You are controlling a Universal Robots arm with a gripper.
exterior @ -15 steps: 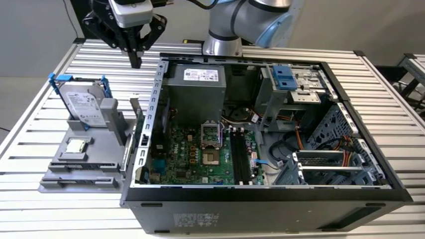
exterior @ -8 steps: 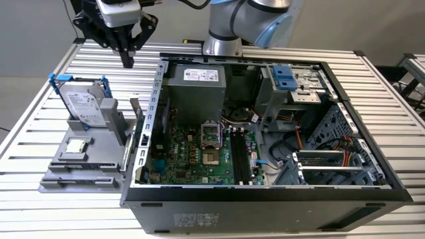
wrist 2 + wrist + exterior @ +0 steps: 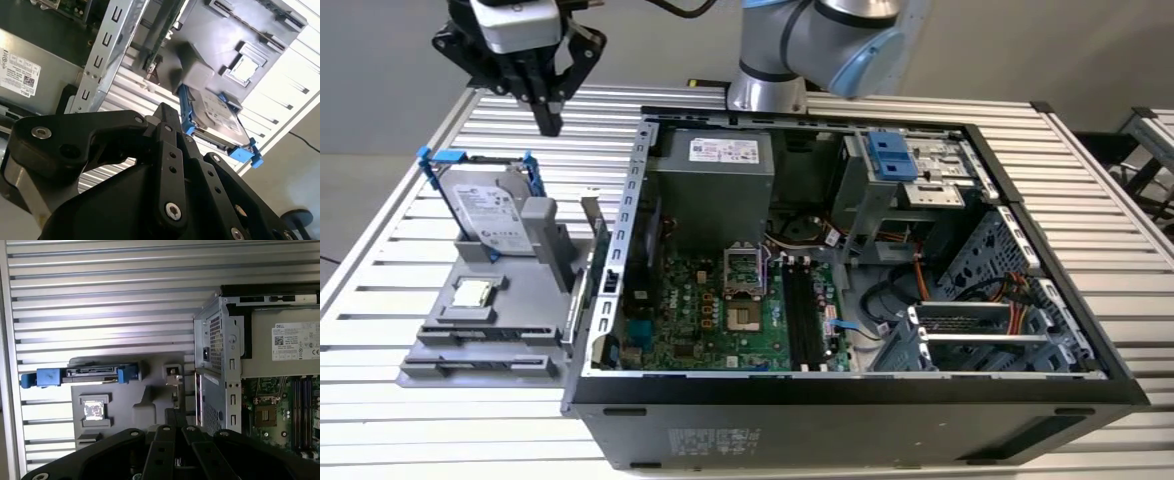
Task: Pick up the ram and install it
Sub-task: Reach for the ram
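Observation:
The ram is a thin dark-green stick standing on its edge in the grey holder, on the side next to the computer case; in the exterior view I see it as a narrow strip. My gripper hangs above the table behind the holder, at the exterior view's upper left, well clear of the ram. Its black fingers point down and are shut with nothing between them. Long dark memory slots lie on the motherboard inside the open case.
A silver hard drive in a blue bracket stands upright on the holder, and a small square processor chip lies in front of it. The open computer case takes up the table's middle and right. The slatted table has bare room around the holder.

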